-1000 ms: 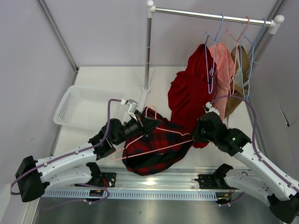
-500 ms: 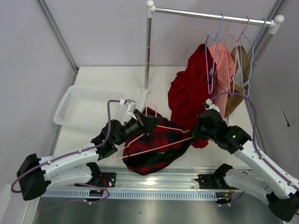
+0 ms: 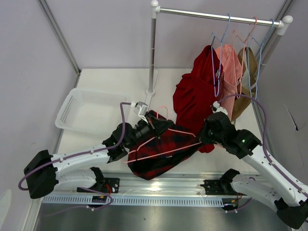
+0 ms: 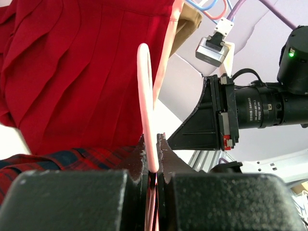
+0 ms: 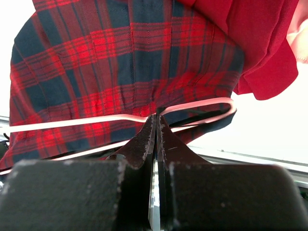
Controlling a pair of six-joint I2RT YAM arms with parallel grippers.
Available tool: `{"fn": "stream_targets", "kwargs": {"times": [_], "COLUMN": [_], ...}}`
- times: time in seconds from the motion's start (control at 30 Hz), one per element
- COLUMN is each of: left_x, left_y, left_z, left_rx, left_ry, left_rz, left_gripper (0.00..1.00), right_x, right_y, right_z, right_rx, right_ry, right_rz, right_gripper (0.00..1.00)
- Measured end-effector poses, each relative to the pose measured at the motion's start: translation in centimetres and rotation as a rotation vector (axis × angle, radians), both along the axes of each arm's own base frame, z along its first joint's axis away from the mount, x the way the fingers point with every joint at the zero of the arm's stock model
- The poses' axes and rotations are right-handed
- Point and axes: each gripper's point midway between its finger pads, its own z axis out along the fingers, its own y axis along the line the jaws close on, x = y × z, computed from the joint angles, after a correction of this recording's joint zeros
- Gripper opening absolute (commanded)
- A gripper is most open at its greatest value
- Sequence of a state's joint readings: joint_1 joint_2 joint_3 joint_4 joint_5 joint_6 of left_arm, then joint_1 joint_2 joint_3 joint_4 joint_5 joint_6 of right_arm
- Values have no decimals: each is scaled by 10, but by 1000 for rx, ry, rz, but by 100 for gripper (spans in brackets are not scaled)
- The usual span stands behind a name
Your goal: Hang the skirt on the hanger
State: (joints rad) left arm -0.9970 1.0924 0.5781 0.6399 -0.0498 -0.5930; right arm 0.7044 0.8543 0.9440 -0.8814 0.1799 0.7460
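My left gripper (image 3: 153, 126) is pressed tight on the hanger (image 3: 163, 147), just below its hook. In the left wrist view the pink wire (image 4: 144, 96) rises straight out from between my left gripper's (image 4: 153, 166) closed fingers. My right gripper (image 3: 206, 137) is at the hanger's other end. Seen from the right wrist, my right gripper (image 5: 156, 120) has its fingers shut together on the wire (image 5: 202, 105), just before the wire curls round into its corner loop. The plaid lies right behind that spot, so I cannot tell whether any cloth is caught in the pinch too.

The skirt (image 3: 161, 154) sits by the near edge of the desk, about midway along it, between my two arms. The hanger's wires run across the top of it, tilted, with the right end farther from the near edge than the left. The right wrist view shows the skirt (image 5: 120, 57) filling most of the frame, both wires crossing its lower part.

A red garment (image 3: 192, 96) hangs from the rack (image 3: 153, 48) toward the far right corner. Its lower edge comes down just beside the skirt and my right gripper, and it fills the background of the left wrist view (image 4: 72, 72). A basket (image 3: 86, 110) sits by the left edge.
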Motion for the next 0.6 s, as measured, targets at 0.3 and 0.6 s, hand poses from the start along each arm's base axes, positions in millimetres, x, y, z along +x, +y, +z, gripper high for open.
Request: {"fn": "stream_targets", "kwargs": {"times": [0.3, 0.6], "left_x": [2, 7], "left_y": [-15, -21], "left_z": [6, 20], "left_rx": [-5, 36], "left_ry": [-5, -33], "left_rz": [-16, -10], "left_gripper": [0, 0], "right_x": [0, 3], "right_y": [1, 3], "right_z": [15, 41], "right_rx": [23, 58], "right_ry": [-30, -89], "right_rz": [8, 17], "right_gripper": [0, 0]}}
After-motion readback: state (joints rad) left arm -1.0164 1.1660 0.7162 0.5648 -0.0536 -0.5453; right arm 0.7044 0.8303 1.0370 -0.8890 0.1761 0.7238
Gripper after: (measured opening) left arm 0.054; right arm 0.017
